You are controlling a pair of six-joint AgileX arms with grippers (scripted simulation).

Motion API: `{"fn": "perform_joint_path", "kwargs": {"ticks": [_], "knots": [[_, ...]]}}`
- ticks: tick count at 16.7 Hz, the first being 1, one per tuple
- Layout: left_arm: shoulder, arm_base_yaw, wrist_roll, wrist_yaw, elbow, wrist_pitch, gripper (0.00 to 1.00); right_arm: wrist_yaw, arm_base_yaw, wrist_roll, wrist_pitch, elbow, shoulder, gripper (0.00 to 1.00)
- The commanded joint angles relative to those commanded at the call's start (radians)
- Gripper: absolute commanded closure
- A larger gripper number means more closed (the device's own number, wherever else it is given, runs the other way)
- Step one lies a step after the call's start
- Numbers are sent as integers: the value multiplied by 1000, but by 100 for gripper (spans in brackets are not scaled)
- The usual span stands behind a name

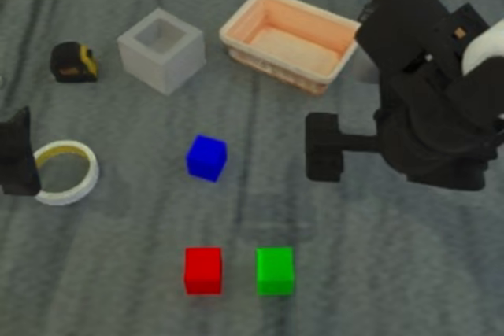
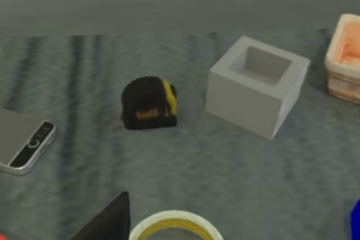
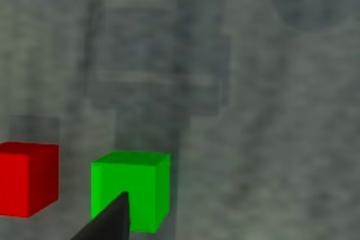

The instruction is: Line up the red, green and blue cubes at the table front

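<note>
- The red cube [image 1: 203, 270] and the green cube [image 1: 275, 271] sit side by side, near each other but not touching, at the front of the worktop [image 1: 394, 273]. The blue cube [image 1: 206, 157] lies well back from them, near the middle, not yet in the row.
- The right pincer [image 1: 324, 146] hangs empty above the worktop, to the right of the blue cube and apart from it; whether its fingers are spread or pressed together cannot be told. The left pincer [image 1: 17, 155] is parked at the left edge, its state also unclear, just beside the tape roll [image 1: 66, 172].
- Risk: in carrying the blue cube forward, the right pincer could knock the red or green cube and break the line, since the free places lie right beside them.
- Risk: a grasp off the cube's centre could twist or drop the glossy blue cube, leaving it skewed.
- Count: three cubes, one of each colour; one grey hollow box [image 1: 161, 49]; one basket [image 1: 287, 39]; one tape measure [image 1: 74, 62]; one tape roll; one flat phone-like device [image 2: 23, 140] in the left wrist view.
</note>
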Motion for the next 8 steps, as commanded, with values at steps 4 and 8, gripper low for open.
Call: {"fn": "perform_joint_path", "kwargs": {"ticks": [4, 8], "knots": [[475, -87, -22, 0, 371, -236, 0, 6, -159, -165, 189, -296, -360, 0], [960, -179, -45, 3, 739, -482, 0, -1, -327, -335, 396, -605, -745, 0]]}}
